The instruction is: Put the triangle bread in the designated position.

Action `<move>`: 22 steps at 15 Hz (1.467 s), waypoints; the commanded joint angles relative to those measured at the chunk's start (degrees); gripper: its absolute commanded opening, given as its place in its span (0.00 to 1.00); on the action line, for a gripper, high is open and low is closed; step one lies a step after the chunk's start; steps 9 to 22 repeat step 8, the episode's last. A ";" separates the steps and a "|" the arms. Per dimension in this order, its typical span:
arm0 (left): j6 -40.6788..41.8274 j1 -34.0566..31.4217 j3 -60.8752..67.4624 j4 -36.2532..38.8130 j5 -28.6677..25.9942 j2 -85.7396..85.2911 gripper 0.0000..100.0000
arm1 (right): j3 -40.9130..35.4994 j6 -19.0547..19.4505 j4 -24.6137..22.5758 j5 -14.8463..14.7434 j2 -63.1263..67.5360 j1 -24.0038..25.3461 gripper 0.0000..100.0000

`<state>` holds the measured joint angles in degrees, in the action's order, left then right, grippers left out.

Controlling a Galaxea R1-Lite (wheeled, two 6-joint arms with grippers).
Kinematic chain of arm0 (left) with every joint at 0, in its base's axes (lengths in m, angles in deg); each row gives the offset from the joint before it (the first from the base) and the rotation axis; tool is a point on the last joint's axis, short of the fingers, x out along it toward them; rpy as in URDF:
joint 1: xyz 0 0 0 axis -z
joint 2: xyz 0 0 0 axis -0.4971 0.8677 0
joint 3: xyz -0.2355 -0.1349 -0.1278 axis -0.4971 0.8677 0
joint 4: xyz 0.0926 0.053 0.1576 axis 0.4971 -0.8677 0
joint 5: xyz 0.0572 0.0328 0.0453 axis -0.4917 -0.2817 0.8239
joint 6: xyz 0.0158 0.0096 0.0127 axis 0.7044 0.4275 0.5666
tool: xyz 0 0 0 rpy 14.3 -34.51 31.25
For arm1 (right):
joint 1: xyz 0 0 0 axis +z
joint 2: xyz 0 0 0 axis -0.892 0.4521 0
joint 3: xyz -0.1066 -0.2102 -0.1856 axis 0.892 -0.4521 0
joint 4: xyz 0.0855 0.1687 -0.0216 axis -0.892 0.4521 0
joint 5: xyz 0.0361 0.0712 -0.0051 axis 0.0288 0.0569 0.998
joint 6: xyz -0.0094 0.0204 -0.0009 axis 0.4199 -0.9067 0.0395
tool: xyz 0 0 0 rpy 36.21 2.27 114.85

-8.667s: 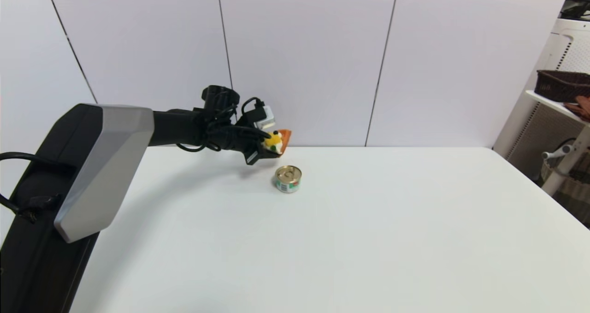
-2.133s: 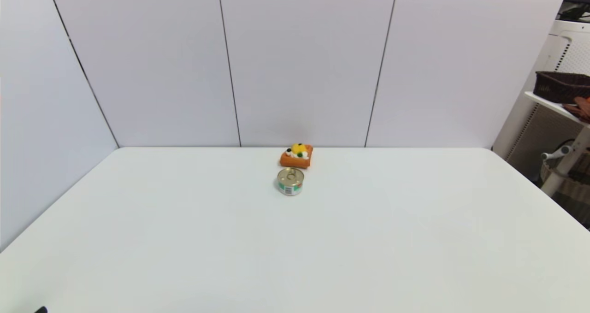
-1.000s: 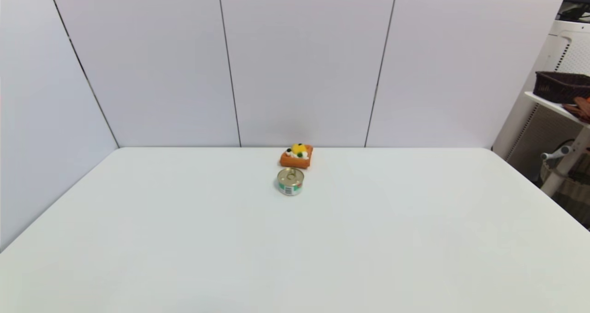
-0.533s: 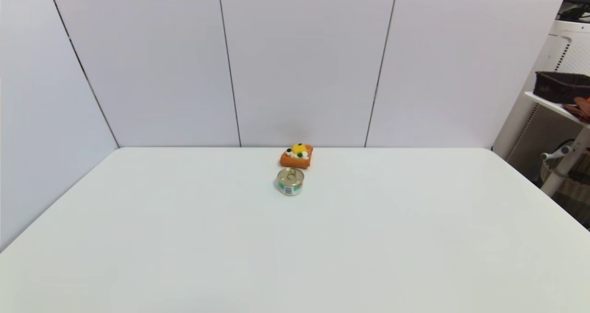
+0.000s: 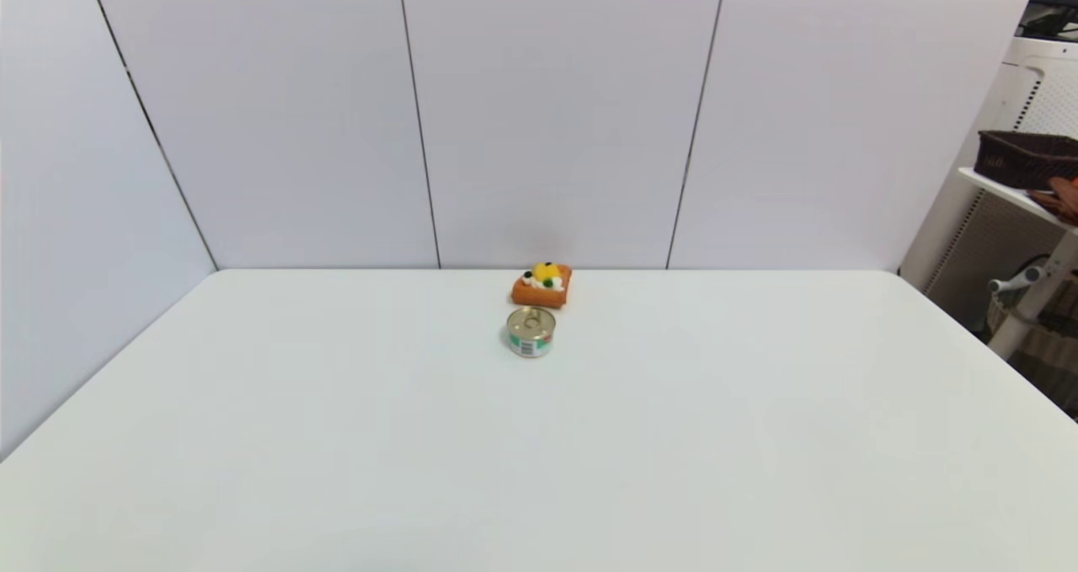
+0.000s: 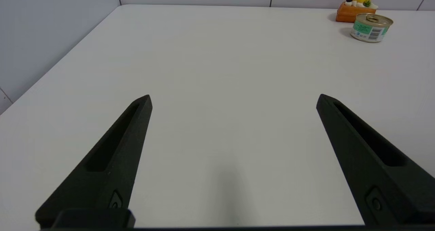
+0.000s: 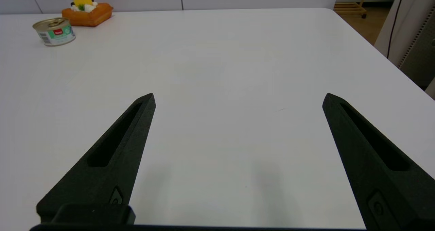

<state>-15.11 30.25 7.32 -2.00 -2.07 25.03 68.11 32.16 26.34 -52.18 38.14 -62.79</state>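
Sitting on the table (image 5: 337, 437): one triangle bread (image 5: 541, 285), one can (image 5: 530, 331)

A white table (image 5: 337, 437) fills the lower part of the head view, its matte top evenly lit with only faint soft shadows. Behind it stands a wall of pale grey panels (image 5: 556, 117), split by thin dark vertical seams; a further panel (image 5: 76, 218) runs along the table's left side, meeting the back wall at the far left corner. Past the table's right edge stands a white shelf unit (image 5: 1023, 193) carrying a dark woven basket (image 5: 1026, 156). Below it a white tube-framed stand (image 5: 1032, 302) leans. In the right wrist view, a strip of brownish floor (image 7: 360, 23) shows beyond the table's far corner.
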 commanded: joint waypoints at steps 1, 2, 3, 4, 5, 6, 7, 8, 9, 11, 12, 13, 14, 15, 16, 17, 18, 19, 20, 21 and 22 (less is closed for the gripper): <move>0.00 0.00 0.00 0.09 0.00 0.18 1.00 | 0.00 -0.58 -0.02 -0.37 0.07 0.02 1.00; 0.00 0.00 0.00 0.00 0.00 0.18 1.00 | 0.00 -0.84 -0.02 -0.37 0.07 0.02 1.00; 0.00 0.00 0.00 0.00 0.00 0.18 1.00 | 0.00 -0.84 -0.02 -0.37 0.07 0.02 1.00; 0.00 0.00 0.00 0.09 0.00 0.18 1.00 | 0.00 -0.84 -0.11 -0.37 0.07 0.02 1.00; 0.00 0.00 0.00 0.00 0.00 0.18 1.00 | 0.00 -0.84 -0.11 -0.37 0.07 0.02 1.00; 0.00 0.00 0.00 0.00 0.00 0.18 1.00 | 0.00 -0.84 -0.11 -0.37 0.07 0.02 1.00; 0.00 0.00 0.00 0.00 0.00 0.18 1.00 | 0.00 -0.84 -0.11 -0.37 0.07 0.02 1.00; 0.00 0.00 0.00 0.00 0.00 0.18 1.00 | 0.00 -0.84 -0.11 -0.37 0.07 0.02 1.00; 0.00 0.00 0.00 0.00 0.00 0.18 1.00 | 0.00 -0.84 -0.11 -0.37 0.07 0.02 1.00; 0.00 0.00 0.00 0.00 0.00 0.18 1.00 | 0.00 -0.84 -0.11 -0.37 0.07 0.02 1.00; 0.00 0.00 0.00 0.00 0.00 0.18 1.00 | 0.00 -0.84 -0.11 -0.37 0.07 0.02 1.00; 0.00 0.00 0.00 0.00 0.00 0.18 1.00 | 0.00 -0.84 -0.11 -0.37 0.07 0.02 1.00; 0.00 0.00 0.00 0.00 0.00 0.18 1.00 | 0.00 -0.84 -0.11 -0.37 0.07 0.02 1.00; 0.00 0.00 0.00 0.00 0.00 0.18 1.00 | 0.00 -0.84 -0.11 -0.37 0.07 0.02 1.00; 0.00 0.00 0.00 0.00 0.00 0.18 1.00 | 0.00 -0.84 -0.11 -0.37 0.07 0.02 1.00; 0.00 0.00 0.00 0.00 0.00 0.18 1.00 | 0.00 -0.84 -0.11 -0.37 0.07 0.02 1.00; 0.00 0.00 0.00 0.00 0.00 0.18 1.00 | 0.00 -0.84 -0.11 -0.37 0.07 0.02 1.00; 0.00 0.00 0.00 0.00 0.00 0.18 1.00 | 0.00 -0.84 -0.11 -0.37 0.07 0.02 1.00; 0.00 0.00 0.00 0.00 0.00 0.18 1.00 | 0.00 -0.84 -0.11 -0.37 0.07 0.02 1.00; 0.00 0.00 0.00 0.00 0.00 0.18 1.00 | 0.00 -0.84 -0.11 -0.37 0.07 0.02 1.00; 0.00 0.00 0.00 0.00 0.00 0.18 1.00 | 0.00 -0.84 -0.11 -0.37 0.07 0.02 1.00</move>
